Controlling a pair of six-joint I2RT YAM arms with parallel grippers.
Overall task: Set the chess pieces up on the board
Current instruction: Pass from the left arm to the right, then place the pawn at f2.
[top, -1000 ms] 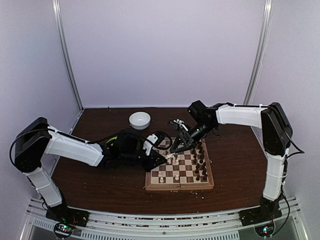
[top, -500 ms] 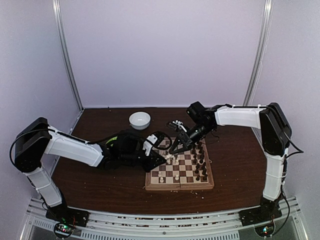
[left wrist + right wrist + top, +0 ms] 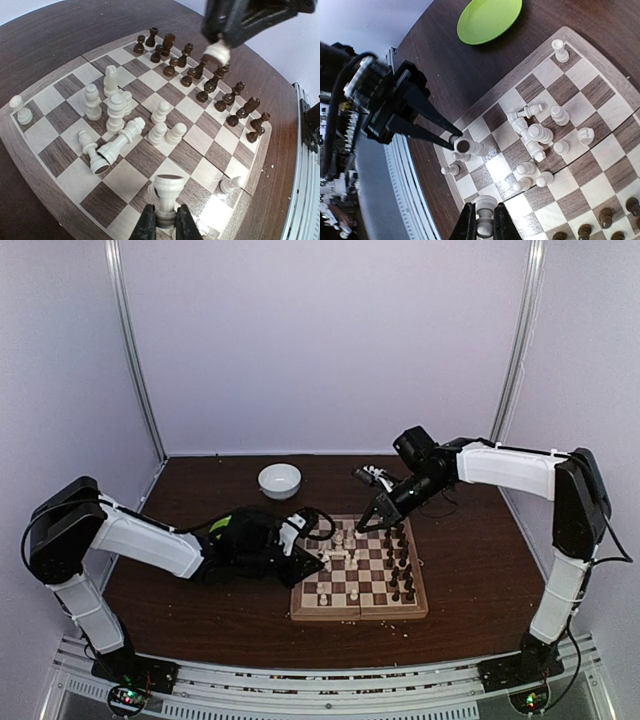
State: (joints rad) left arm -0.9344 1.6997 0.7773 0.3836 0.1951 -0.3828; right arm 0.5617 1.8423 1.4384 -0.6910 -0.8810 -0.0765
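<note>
Over the square wooden chequered chessboard (image 3: 345, 613), your left gripper (image 3: 164, 222) is clamped on a cream-white turned chess piece (image 3: 167, 190) near the board's left edge. Your right gripper (image 3: 482, 222) grips another cream-white piece (image 3: 483, 206) to the left of the rows of dark brown pieces (image 3: 220, 103). Loose cream-white pieces (image 3: 116, 107) crowd the middle squares, two of them toppled.

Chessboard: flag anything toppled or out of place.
Two white pieces lie on their sides toward the middle of the board, amid a loose huddle of upright white ones not lined up in rows. The dark pieces stand in tidy rows.
</note>
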